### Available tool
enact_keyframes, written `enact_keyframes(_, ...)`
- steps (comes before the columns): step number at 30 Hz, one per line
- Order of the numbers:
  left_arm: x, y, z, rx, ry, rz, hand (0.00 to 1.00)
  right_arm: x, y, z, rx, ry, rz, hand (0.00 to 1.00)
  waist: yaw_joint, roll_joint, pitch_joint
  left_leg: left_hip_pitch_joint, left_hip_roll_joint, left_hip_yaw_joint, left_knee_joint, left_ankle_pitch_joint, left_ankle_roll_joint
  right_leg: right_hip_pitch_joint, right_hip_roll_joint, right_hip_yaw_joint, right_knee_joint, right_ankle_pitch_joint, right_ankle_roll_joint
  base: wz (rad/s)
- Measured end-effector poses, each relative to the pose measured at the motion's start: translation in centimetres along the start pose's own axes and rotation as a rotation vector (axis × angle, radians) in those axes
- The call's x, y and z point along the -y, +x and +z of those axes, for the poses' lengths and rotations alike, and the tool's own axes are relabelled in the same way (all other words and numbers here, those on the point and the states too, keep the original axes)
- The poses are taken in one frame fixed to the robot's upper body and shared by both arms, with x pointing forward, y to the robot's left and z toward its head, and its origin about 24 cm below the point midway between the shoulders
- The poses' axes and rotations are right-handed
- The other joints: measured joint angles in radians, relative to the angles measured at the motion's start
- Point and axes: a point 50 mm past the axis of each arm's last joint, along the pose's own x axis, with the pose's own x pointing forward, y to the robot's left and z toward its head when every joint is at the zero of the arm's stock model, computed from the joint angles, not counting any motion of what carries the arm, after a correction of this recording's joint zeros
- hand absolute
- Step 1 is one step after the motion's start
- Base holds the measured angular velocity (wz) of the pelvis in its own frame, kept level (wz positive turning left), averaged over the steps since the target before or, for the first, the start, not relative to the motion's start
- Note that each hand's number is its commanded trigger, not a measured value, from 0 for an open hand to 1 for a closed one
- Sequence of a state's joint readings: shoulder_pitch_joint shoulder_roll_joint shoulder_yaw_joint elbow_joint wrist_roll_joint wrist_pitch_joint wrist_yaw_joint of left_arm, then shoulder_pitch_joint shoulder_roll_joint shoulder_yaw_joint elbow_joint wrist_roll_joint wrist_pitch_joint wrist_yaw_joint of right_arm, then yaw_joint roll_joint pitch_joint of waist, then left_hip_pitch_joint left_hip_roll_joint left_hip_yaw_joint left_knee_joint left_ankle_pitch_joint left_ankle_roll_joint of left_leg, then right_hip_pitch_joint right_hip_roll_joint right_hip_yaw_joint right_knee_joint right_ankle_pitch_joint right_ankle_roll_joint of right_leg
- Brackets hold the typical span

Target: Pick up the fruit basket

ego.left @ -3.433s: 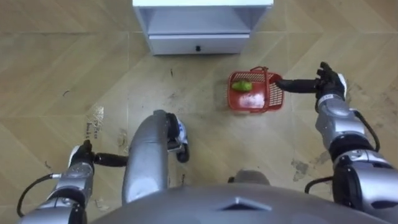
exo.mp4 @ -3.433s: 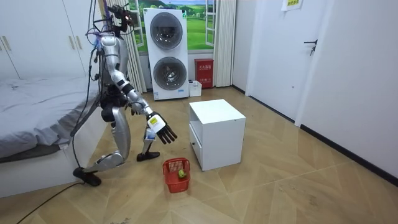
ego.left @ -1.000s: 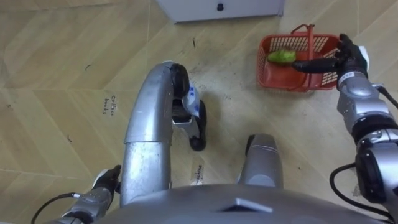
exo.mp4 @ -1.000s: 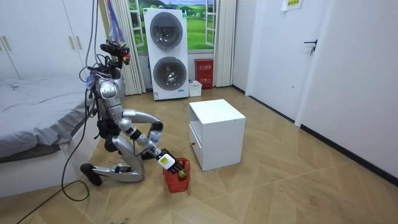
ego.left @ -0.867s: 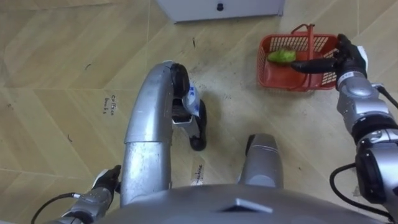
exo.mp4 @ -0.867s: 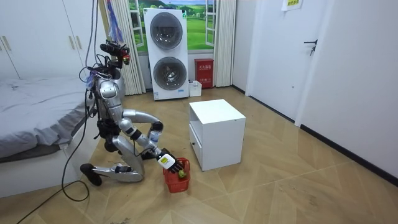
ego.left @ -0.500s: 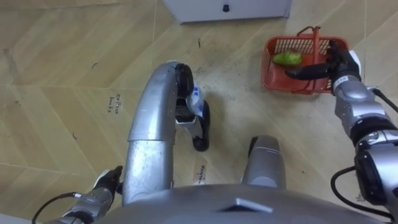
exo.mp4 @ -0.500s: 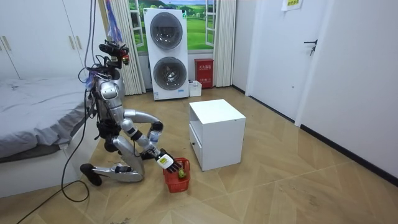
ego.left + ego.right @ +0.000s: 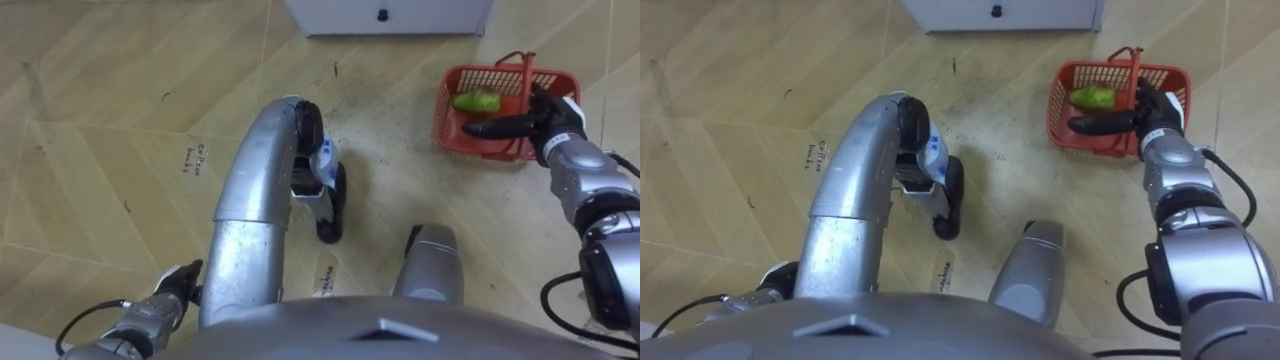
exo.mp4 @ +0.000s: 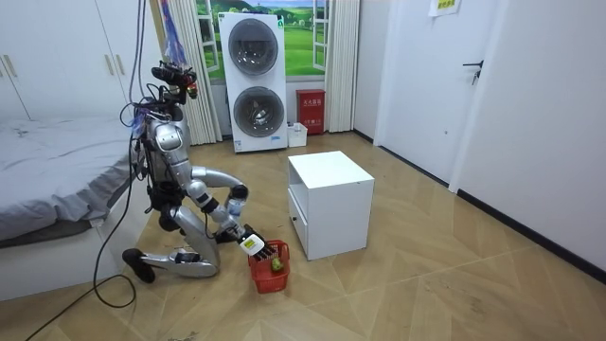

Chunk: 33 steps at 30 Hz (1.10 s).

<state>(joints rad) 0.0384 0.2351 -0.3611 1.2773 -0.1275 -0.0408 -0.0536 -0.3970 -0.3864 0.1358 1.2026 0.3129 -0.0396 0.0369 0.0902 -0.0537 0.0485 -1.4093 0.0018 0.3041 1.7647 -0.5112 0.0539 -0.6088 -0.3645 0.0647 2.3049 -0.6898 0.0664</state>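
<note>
Left eye view: right hand (image 9: 552, 125) released, fingers straight across the red fruit basket (image 9: 445, 108) on the floor, handle (image 9: 521, 70) just beyond the palm, green fruit (image 9: 477, 101) beyond the fingertips; left hand (image 9: 172, 286) low at the left, open. Right eye view: flat fingers (image 9: 1095, 124) over the basket's open top, grasping nothing. Room view: kneeling between bed (image 10: 47, 180) and white cabinet (image 10: 331, 204), basket on the floor under the right hand.

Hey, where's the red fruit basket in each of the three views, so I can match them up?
Left eye view: fruit basket upper right, on the floor.
Right eye view: upper right as well.
Room view: low, left of centre.
Shared landmark: the white cabinet beside it, at the top edge in the eye views.
</note>
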Motion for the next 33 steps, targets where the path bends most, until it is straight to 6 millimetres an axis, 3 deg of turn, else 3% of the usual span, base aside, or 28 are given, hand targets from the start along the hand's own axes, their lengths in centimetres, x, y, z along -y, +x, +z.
enact_keyframes(1, 0.0, 0.0, 0.0, 0.000, 0.000, -0.002, 0.00, 0.0, 0.0, 0.1, 0.002, 0.004, 0.005, 0.51, 0.000, 0.000, 0.0001, -0.003, 0.001, 0.000, 0.000, 0.000, -0.001, 0.000, 0.000, 0.000, 0.001, 0.000, 0.000, 0.00)
enact_keyframes(2, 0.0, 0.0, 0.0, 0.000, 0.000, -0.004, 0.00, 0.0, 0.0, 0.1, 0.002, 0.006, 0.007, 0.60, -0.001, 0.000, 0.0003, -0.004, 0.001, 0.000, 0.000, 0.000, -0.001, -0.001, 0.000, -0.001, 0.001, 0.000, 0.000, 0.00)
enact_keyframes(4, 0.0, 0.0, 0.0, -0.007, 0.001, -0.006, 0.00, -0.1, 0.0, 0.2, 0.006, 0.022, 0.009, 1.00, -0.001, 0.001, -0.0001, -0.005, 0.002, 0.000, -0.001, 0.001, -0.001, -0.002, 0.001, -0.001, 0.001, 0.000, 0.000, 0.00)
enact_keyframes(13, 0.1, 0.1, 0.5, -0.001, 0.007, -0.010, 0.00, -0.1, 0.1, 0.2, -0.006, 0.046, 0.007, 1.00, -0.003, -0.011, 0.0068, -0.005, 0.001, -0.002, 0.000, 0.007, -0.003, -0.001, 0.004, -0.002, 0.008, -0.002, 0.003, 0.00)
enact_keyframes(33, -0.2, 0.4, 3.6, 0.057, 0.006, -0.001, 0.00, 0.0, 0.1, -0.4, -0.038, 0.111, -0.016, 1.00, -0.010, -0.023, 0.0121, -0.012, 0.001, -0.011, 0.009, 0.014, 0.001, 0.003, 0.014, 0.003, 0.014, -0.004, 0.009, 0.00)
